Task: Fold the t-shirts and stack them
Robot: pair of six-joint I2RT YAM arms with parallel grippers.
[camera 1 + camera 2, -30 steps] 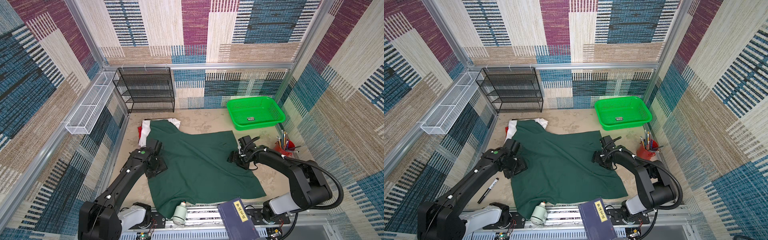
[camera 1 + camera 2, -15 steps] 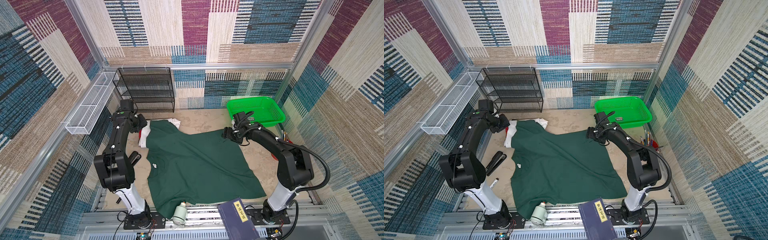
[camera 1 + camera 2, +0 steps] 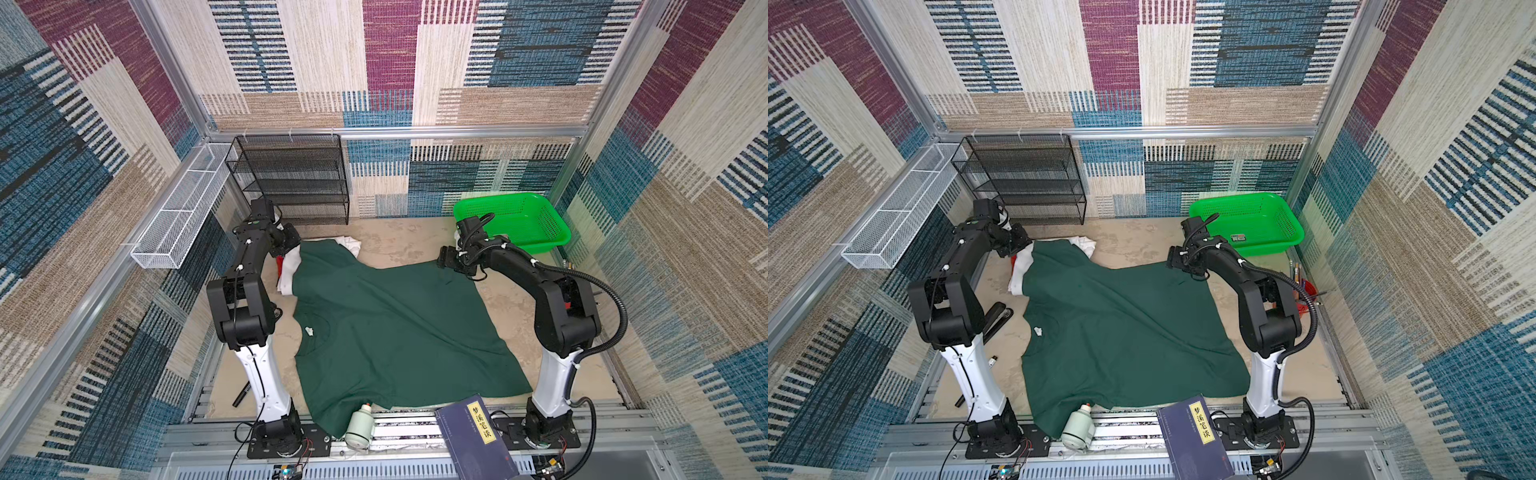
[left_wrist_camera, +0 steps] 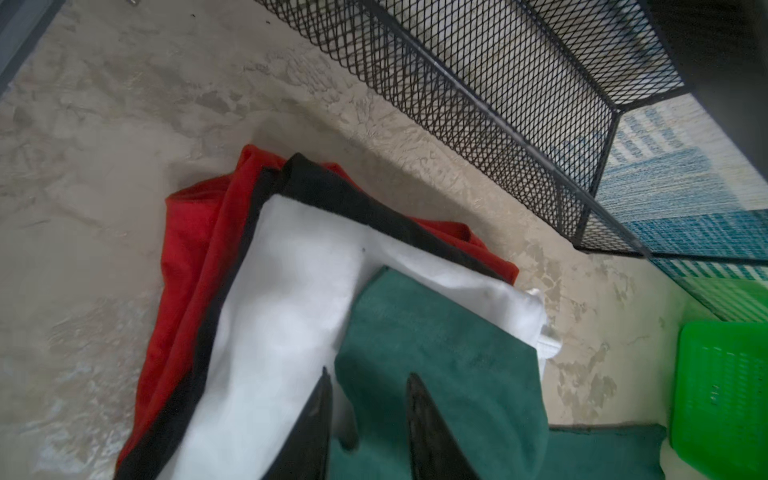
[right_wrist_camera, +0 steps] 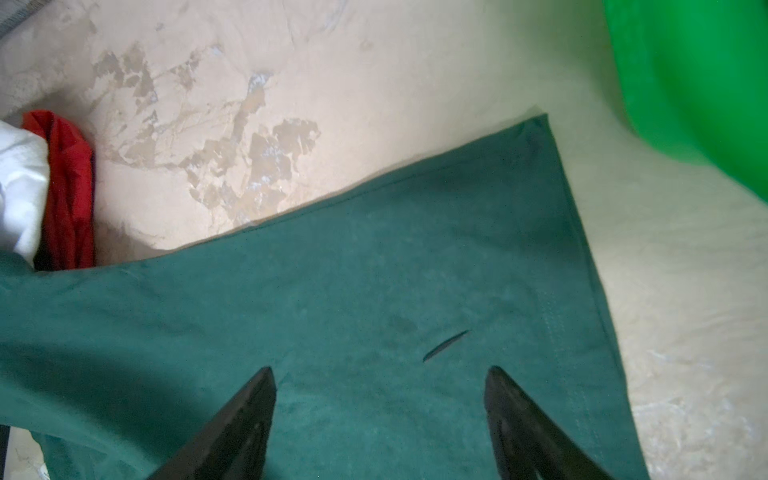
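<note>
A large dark green t-shirt (image 3: 395, 328) (image 3: 1121, 328) lies spread flat on the table. Its far left sleeve (image 4: 436, 353) drapes over a folded stack: a white t-shirt (image 4: 291, 299) on a thin black layer (image 4: 332, 191) on a red t-shirt (image 4: 187, 257). My left gripper (image 4: 368, 376) (image 3: 293, 245) sits at that sleeve, its jaws narrow with nothing between them. My right gripper (image 5: 380, 370) (image 3: 446, 259) hangs open just over the shirt's far right corner (image 5: 536, 137), nothing between its fingers.
A bright green plastic basket (image 3: 515, 220) stands at the back right, close to my right arm. A black mesh rack (image 3: 295, 178) stands at the back left, a white wire basket (image 3: 183, 220) on the left wall. A blue book (image 3: 478, 436), a white bottle (image 3: 359, 428) and a black marker (image 3: 241, 395) lie at the front.
Both arms swung from the shirt's middle edges out to its far corners. The left jaws have narrowed over the green sleeve. The right jaws stayed wide.
</note>
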